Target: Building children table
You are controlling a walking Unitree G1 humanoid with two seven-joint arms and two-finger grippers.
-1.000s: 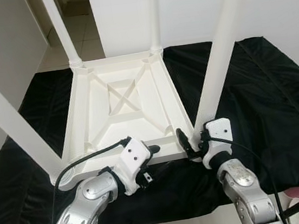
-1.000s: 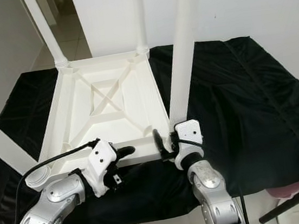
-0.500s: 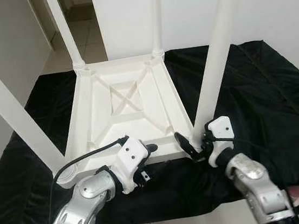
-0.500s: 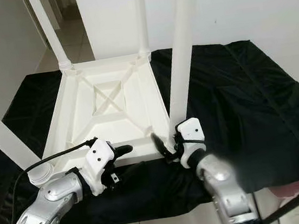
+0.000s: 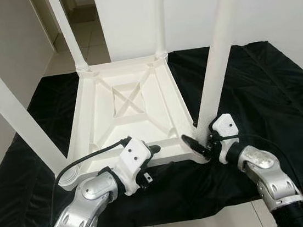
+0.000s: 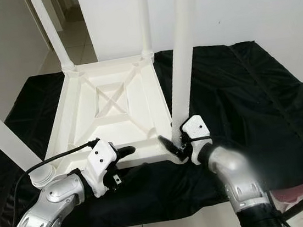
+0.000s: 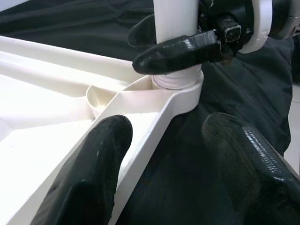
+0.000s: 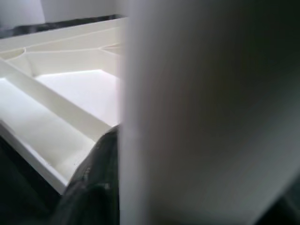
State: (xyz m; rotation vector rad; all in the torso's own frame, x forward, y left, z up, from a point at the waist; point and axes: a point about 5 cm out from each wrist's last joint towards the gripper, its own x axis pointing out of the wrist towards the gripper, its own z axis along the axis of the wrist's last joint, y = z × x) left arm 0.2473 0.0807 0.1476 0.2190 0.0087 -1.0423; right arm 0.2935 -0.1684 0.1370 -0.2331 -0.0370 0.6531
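— Where was the table, left to right?

— The upturned white plastic children's table top (image 5: 125, 103) lay on the black cloth (image 5: 265, 94), four white legs standing up from its corners. My left gripper (image 5: 155, 156) straddled the near rim, fingers (image 7: 101, 154) apart, one inside and one outside. My right gripper (image 5: 198, 146) was clamped round the base of the near right white round leg (image 5: 219, 55), just above its corner socket (image 7: 180, 86).

— What worried you?

— I judged that if the right jaws twisted or leaned off-axis, the leg could cross-thread or pop out; an unbraced top could slide on the cloth.

— Anything unclear?

— How deep the leg sat; the right wrist view was blurred white, and the legs' tops were cut off.
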